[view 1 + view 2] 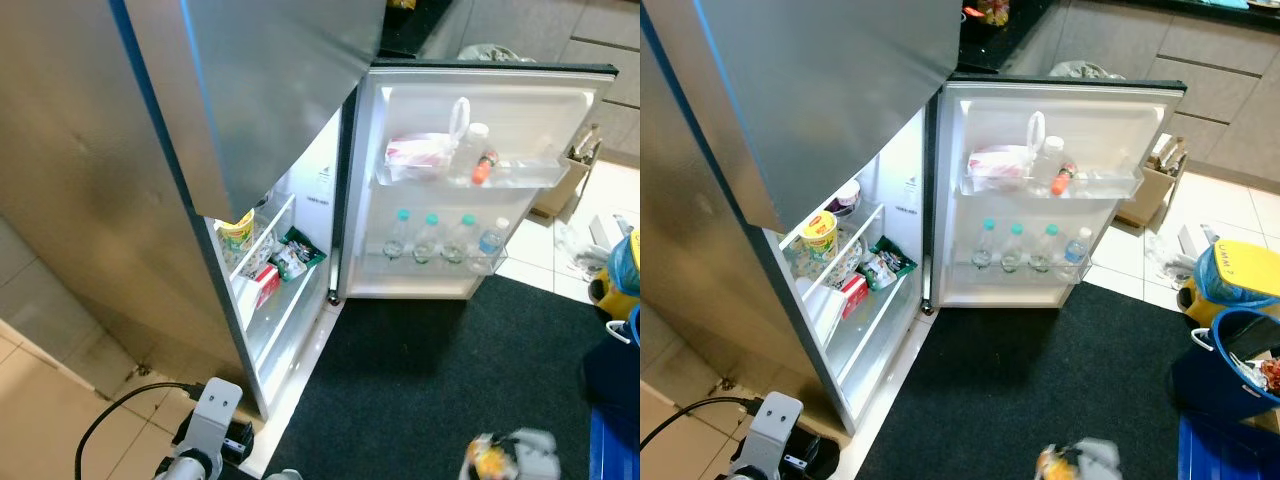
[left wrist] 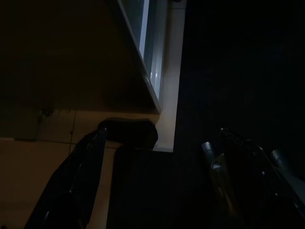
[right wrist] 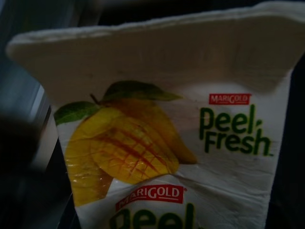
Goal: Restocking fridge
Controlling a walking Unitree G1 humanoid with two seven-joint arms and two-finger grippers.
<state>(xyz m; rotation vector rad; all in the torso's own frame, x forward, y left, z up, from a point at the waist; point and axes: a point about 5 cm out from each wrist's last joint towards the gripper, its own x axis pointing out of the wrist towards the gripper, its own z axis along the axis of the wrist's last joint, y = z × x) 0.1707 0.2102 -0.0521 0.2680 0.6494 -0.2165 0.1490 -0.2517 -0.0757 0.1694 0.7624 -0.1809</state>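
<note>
mango juice carton (image 3: 162, 143) carried toward the open fridge (image 1: 300, 250)
right hand (image 1: 510, 455) pinches it, judging by the wrist view; left hand (image 2: 157, 181) spread, idle; keep it upright; aim for the door shelf (image 1: 470, 175)

A home kitchen. An open fridge (image 1: 890, 200) stands on a tiled floor (image 1: 1120, 250) beside a dark mat (image 1: 1040, 370), its door shelves holding water bottles (image 1: 1030, 248) and its inner shelves snack packets (image 1: 880, 268). Grey cabinets (image 1: 1200, 70) line the back, with a cardboard box (image 1: 1155, 180) beneath them.

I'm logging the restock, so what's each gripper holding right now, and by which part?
The right gripper carries a mango juice carton; where it grips can't be told. The left gripper holds nothing.
</note>
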